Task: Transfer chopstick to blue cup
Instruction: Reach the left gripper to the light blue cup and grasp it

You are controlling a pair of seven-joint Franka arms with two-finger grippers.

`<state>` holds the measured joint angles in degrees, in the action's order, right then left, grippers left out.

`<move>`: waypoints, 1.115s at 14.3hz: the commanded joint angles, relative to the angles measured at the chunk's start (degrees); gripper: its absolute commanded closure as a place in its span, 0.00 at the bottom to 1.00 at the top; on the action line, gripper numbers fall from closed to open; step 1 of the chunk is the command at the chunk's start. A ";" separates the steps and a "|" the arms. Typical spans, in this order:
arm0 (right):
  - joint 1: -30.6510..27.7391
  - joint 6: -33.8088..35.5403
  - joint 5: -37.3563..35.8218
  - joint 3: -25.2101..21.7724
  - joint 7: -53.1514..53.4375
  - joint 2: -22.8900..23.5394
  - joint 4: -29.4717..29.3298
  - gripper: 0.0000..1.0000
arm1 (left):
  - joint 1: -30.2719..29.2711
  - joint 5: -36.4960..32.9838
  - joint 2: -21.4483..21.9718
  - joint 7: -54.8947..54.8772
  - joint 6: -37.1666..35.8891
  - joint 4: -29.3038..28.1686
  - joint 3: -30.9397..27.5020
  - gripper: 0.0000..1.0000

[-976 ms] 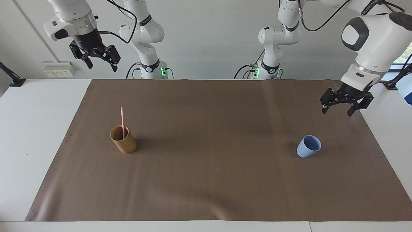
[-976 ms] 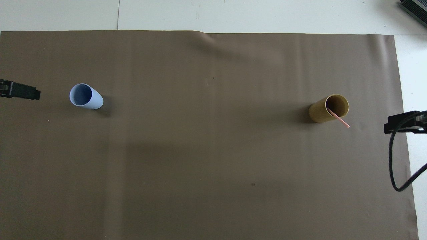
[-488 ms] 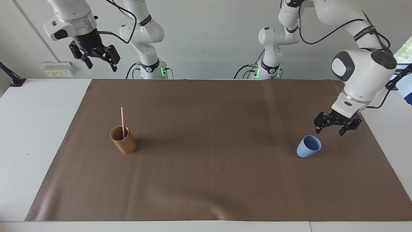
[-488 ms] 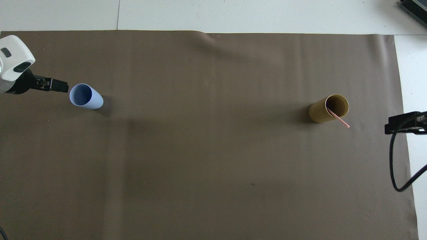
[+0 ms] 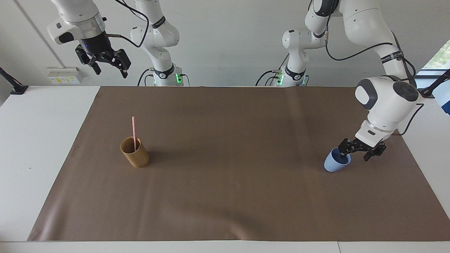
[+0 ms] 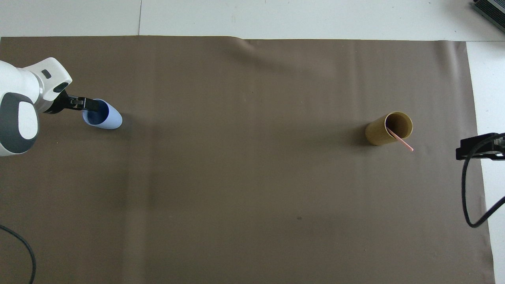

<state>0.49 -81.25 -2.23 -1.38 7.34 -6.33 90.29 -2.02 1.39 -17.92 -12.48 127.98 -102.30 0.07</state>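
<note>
The left pincer (image 5: 355, 153) is spread at the blue cup (image 5: 336, 162) rim, one finger inside, near the counter's left-arm end. The chopstick (image 5: 134, 133) stands in the tan cup (image 5: 135, 152) toward the right-arm end. The right pincer (image 5: 109, 66), spread, waits over that end.

two glossy white jointed arms with rounded housings, dark grey oval caps and black bands at the joints. black cables loop along the links. green lights glow at both bases. each wrist ends in black metal finger linkage.
</note>
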 commanded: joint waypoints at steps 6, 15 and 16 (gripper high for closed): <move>-0.84 -0.40 1.44 0.06 -1.28 -1.76 2.00 0.00 | -0.71 -0.24 -0.45 0.26 4.21 -2.81 0.54 0.10; -0.93 -0.31 1.44 -0.12 -1.28 -2.11 2.70 0.00 | -0.71 -0.07 -0.27 0.35 4.91 -4.22 0.54 0.10; -0.93 -0.31 1.44 -0.12 -1.28 -2.20 2.70 0.00 | -0.62 -0.07 -0.19 0.44 5.34 -4.31 0.54 0.12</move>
<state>0.40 -81.20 -2.23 -1.56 7.34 -6.74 91.09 -2.02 1.39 -18.72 -12.39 131.27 -105.13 0.10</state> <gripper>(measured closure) 0.000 0.097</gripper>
